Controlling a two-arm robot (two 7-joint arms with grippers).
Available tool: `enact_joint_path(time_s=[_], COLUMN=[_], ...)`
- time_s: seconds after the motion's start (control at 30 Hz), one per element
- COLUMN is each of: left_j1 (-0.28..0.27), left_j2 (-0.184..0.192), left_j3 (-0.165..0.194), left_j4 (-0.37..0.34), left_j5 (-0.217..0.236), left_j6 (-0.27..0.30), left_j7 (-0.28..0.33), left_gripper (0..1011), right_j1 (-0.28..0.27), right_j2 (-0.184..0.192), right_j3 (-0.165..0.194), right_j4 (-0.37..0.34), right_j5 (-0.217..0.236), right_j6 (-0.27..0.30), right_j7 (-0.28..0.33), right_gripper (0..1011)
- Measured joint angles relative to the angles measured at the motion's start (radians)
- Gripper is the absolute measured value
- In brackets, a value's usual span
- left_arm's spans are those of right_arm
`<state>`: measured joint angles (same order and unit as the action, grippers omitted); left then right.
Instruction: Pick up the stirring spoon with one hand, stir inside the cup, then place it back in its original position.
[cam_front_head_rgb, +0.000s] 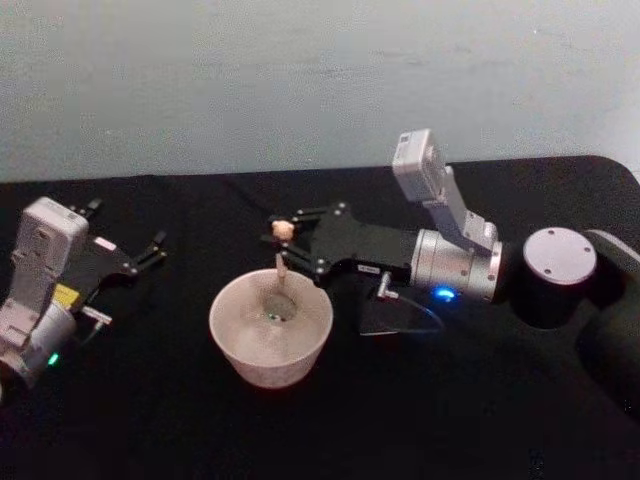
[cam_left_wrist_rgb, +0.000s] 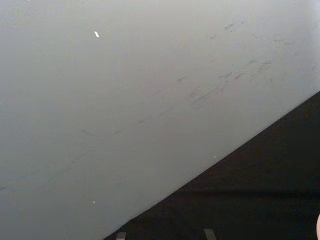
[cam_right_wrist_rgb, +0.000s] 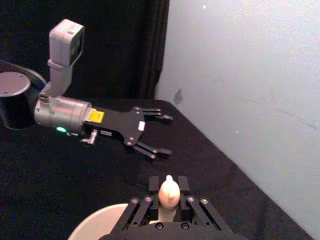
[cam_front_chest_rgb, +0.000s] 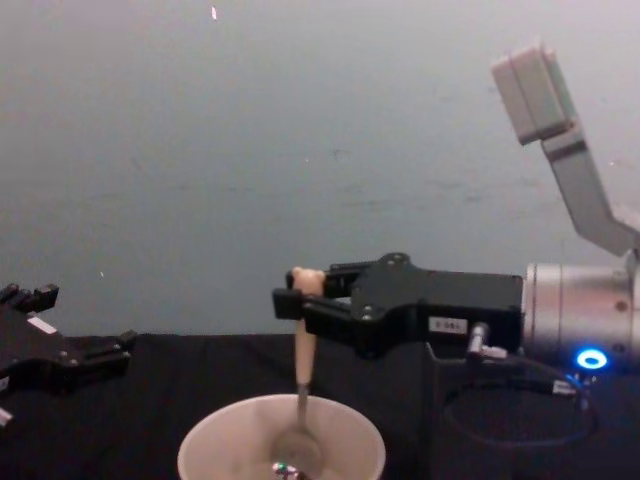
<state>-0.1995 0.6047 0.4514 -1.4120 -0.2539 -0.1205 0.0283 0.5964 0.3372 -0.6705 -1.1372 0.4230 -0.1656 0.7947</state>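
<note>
Between the fingertips of the right gripper, which are clamped on the beige handle just under the bear head, the stirring spoon hangs near-upright. Its metal bowl sits directly below the grip, inside the cup. The spoon is judged light and stiff, with a slim, smooth handle liable to pivot or slide in a pinch. The high hold suits it, with the head acting as a stop. Well beyond those fingertips, the left gripper sits idle, fingers spread.

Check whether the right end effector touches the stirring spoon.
Touching: the chest view shows the right end effector pinching the stirring spoon near its handle's top.
</note>
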Motion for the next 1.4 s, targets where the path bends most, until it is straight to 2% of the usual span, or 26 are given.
enact_joint_path(time_s=[0.27, 0.5, 0.77, 1.0, 1.4], left_j1=[0.0, 0.0, 0.0, 0.0, 0.0], left_j2=[0.0, 0.0, 0.0, 0.0, 0.0], left_j3=[0.0, 0.0, 0.0, 0.0, 0.0], left_j4=[0.0, 0.0, 0.0, 0.0, 0.0], left_j5=[0.0, 0.0, 0.0, 0.0, 0.0], left_j6=[0.0, 0.0, 0.0, 0.0, 0.0], left_j7=[0.0, 0.0, 0.0, 0.0, 0.0], left_gripper=[1001, 1001, 1001, 1001, 1001], right_j1=[-0.02, -0.063, -0.089, -0.077, -0.01], right_j2=[0.025, 0.062, 0.079, 0.055, -0.015], right_j3=[0.02, 0.034, 0.023, 0.006, -0.015], right_j4=[-0.032, -0.105, -0.153, -0.142, -0.017], right_j5=[-0.002, 0.013, 0.029, 0.034, 0.007], right_j6=[0.008, 0.031, 0.047, 0.043, 0.014], right_j7=[-0.009, -0.01, 0.008, 0.018, 0.008], right_gripper=[214, 214, 214, 214, 214])
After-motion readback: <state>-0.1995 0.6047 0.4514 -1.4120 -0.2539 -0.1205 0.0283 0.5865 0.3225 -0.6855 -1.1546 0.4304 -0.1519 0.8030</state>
